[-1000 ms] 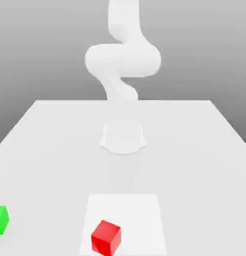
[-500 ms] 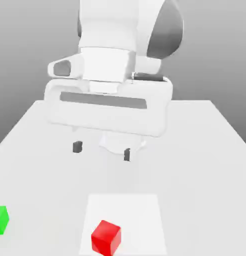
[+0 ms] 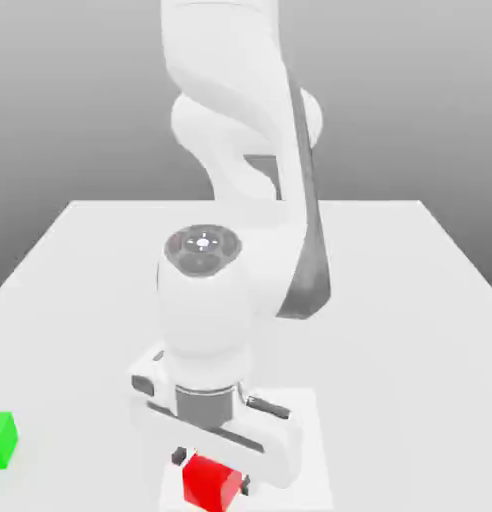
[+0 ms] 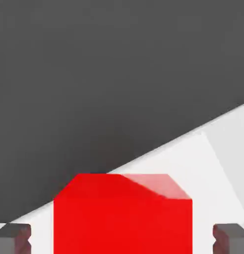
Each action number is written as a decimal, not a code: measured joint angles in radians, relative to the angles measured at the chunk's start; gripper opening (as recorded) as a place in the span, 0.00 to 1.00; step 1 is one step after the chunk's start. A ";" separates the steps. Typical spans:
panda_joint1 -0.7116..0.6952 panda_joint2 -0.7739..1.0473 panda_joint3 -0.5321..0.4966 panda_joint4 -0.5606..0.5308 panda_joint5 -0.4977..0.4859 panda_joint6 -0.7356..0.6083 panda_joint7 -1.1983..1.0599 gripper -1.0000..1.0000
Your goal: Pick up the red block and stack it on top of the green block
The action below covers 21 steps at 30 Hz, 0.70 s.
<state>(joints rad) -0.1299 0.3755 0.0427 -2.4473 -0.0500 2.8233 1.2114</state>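
The red block (image 3: pixel 212 484) lies on the table near the front edge, on a lighter square patch (image 3: pixel 308 430). My gripper (image 3: pixel 211 472) has come down over it, one dark fingertip on each side. In the hand view the red block (image 4: pixel 122 213) sits between the two fingertips (image 4: pixel 13 238), and a narrow strip of table shows between each of them and the block. The jaws are open and straddle the block without touching it. At the exterior view's far left, near the front, the green block (image 3: pixel 0 440) stands alone, well away from the gripper.
The white table (image 3: pixel 410 300) stretches back to the arm's base. The arm's wrist and hand (image 3: pixel 205 330) tower above the red block and hide the table's middle.
The hand has dropped from high above the table's middle to the red block at the front. Its fingers are still spread wide, now on either side of the block. Both blocks stay where they were.
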 joint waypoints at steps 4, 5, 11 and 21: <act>0.000 0.005 0.000 0.001 -0.001 0.004 0.001 0.00; -0.002 -0.019 0.003 -0.003 0.003 -0.016 -0.002 0.00; -0.070 -0.157 -0.026 0.002 0.039 -0.160 -0.083 0.00; -0.377 -0.090 -0.185 0.132 0.129 -0.227 -0.403 0.00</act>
<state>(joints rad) -0.5072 0.2853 -0.1426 -2.3151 0.0793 2.5966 0.8083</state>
